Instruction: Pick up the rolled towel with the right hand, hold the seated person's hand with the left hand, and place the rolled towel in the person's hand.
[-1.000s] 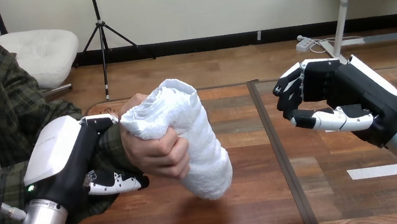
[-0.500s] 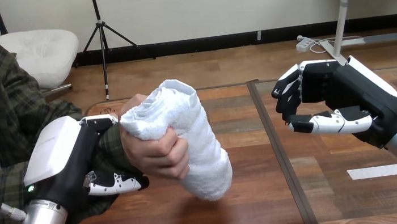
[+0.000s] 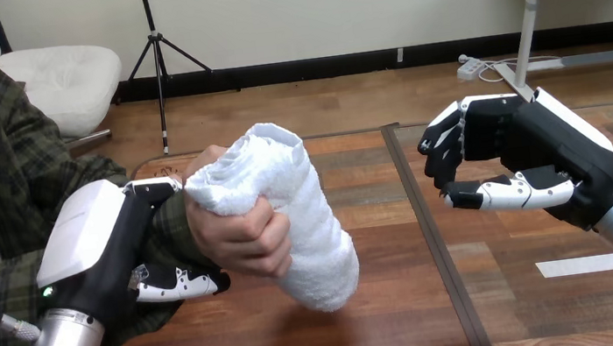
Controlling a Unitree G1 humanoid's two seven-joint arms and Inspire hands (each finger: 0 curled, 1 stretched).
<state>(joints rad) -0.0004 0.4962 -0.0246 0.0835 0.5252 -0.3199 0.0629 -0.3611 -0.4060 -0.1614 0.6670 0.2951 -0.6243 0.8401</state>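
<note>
You see the rolled towel (image 3: pixel 295 218) in the person's hand (image 3: pixel 245 238), apart from your curled, empty right robot hand (image 3: pixel 547 152); the left robot hand (image 3: pixel 104 242) clasps their wrist (image 3: pixel 178 231).

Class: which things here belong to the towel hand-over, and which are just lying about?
Job: rolled towel, in the person's hand; left hand, curled round the person's wrist; right hand, curled, empty.
Lying about: white strip on the table.

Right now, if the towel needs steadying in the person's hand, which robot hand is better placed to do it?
Probably the right hand: it holds nothing and hangs to the right of the rolled towel, apart from it. The left hand is curled round the person's wrist.
</note>
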